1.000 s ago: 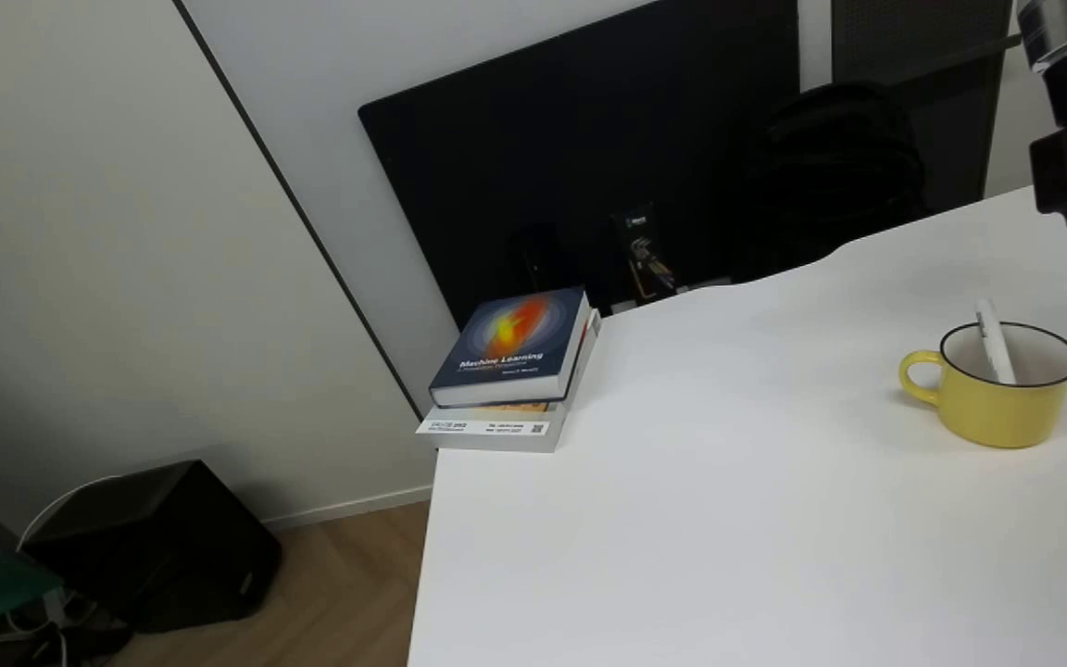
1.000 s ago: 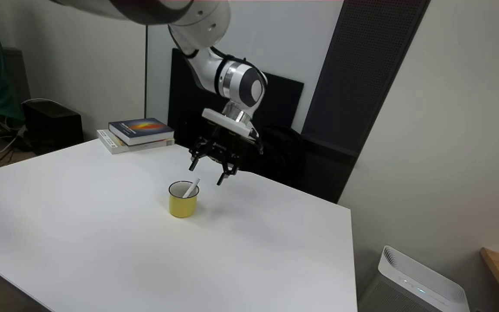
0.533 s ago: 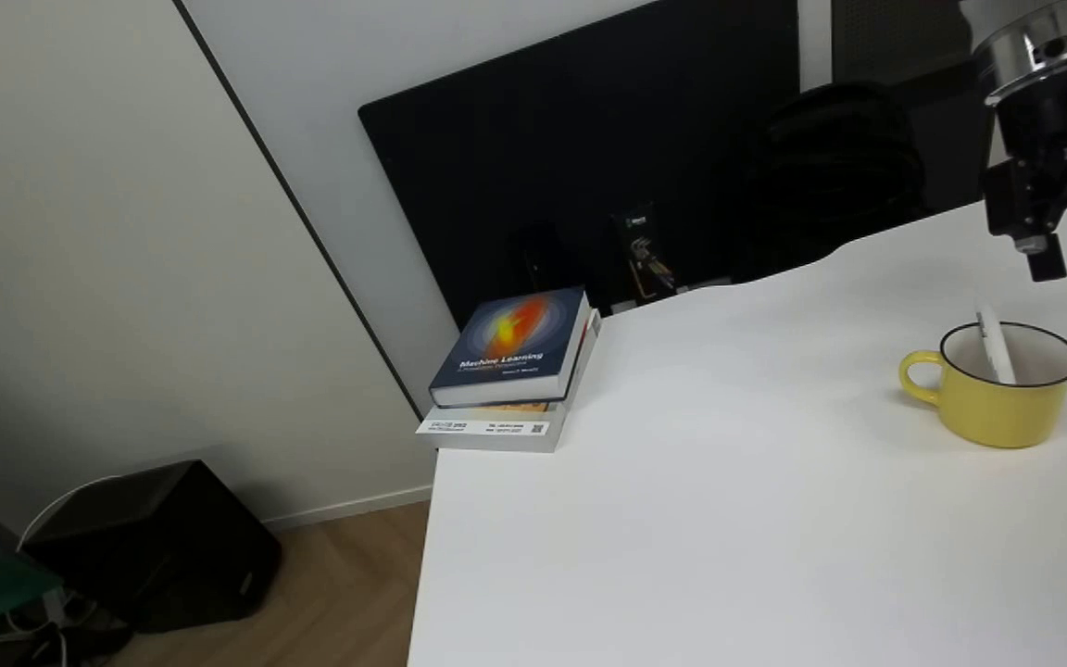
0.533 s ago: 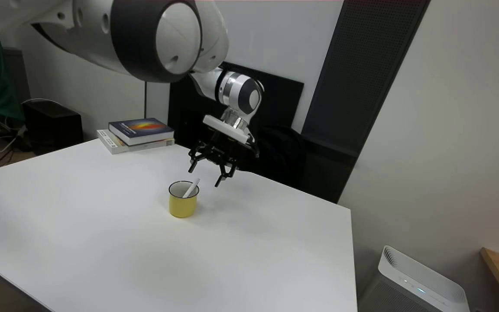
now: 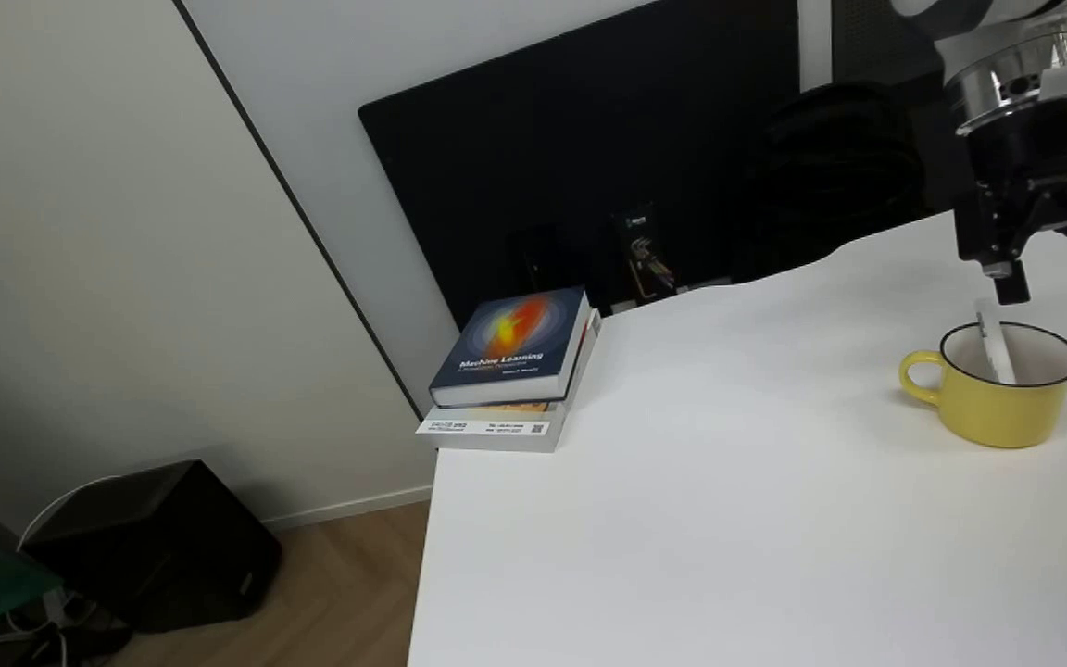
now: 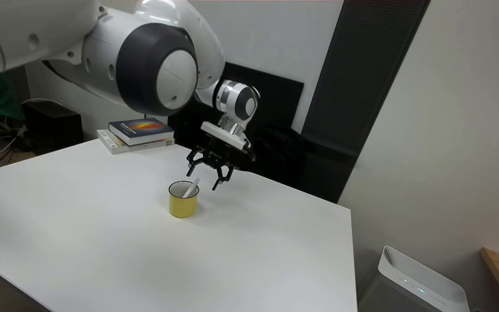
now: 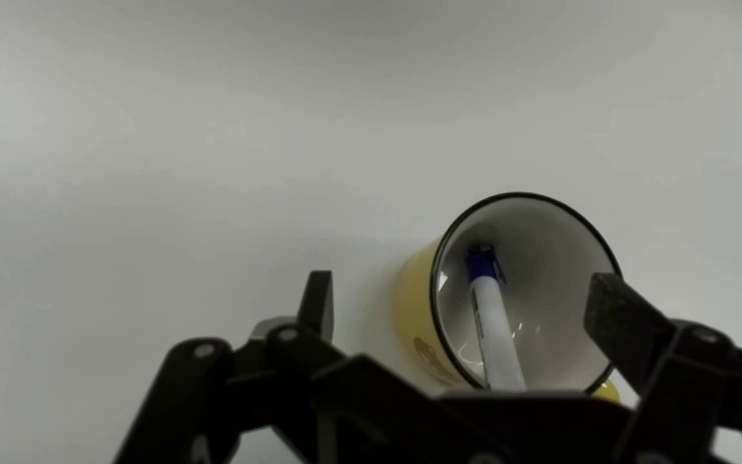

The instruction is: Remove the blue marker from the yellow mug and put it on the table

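Note:
The yellow mug [image 5: 1001,414] with a dark rim stands upright on the white table [image 5: 682,537]. It also shows in an exterior view [image 6: 182,207] and the wrist view [image 7: 417,303]. The blue marker [image 7: 496,328] leans inside the mug, blue cap down, white barrel sticking out above the rim. Its white end shows in both exterior views [image 5: 995,343] [image 6: 191,189]; in the wrist view that end is hidden behind the gripper body. My gripper [image 5: 1057,275] is open and empty, above and behind the mug [image 6: 203,178]. In the wrist view its fingers stand wide apart, either side of the marker [image 7: 463,301].
Two stacked books [image 5: 515,347] lie at a table corner, also seen in an exterior view [image 6: 141,132]. A dark panel [image 5: 589,157] and a black backpack [image 5: 839,176] stand behind the table. A white appliance [image 6: 418,281] stands beyond the table's edge.
My gripper has moved down and closer to the mug, leftward in an exterior view, staying open. The mug and marker have not moved.

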Tool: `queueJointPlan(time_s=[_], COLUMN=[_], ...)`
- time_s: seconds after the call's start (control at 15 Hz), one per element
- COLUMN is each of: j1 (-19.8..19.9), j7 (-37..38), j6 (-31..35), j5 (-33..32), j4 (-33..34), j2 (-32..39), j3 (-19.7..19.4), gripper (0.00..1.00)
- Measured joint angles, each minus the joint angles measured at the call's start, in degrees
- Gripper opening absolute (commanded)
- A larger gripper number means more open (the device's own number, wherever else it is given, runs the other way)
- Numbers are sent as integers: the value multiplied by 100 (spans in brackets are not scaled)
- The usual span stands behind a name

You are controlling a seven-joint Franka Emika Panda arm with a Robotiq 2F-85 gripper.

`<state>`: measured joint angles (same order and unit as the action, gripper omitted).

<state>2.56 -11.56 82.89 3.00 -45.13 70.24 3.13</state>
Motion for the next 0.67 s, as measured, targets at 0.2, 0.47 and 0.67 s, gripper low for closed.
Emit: queueJointPlan(time_s=[0.2, 0.47, 0.67], j1=[-47, -117, -148], j7=[0, 0, 0], j6=[-14, -13, -6], j5=[0, -1, -2], j4=[261, 587, 721], j2=[187, 416, 526], j3=[9, 9, 9], gripper=[100, 100, 100])
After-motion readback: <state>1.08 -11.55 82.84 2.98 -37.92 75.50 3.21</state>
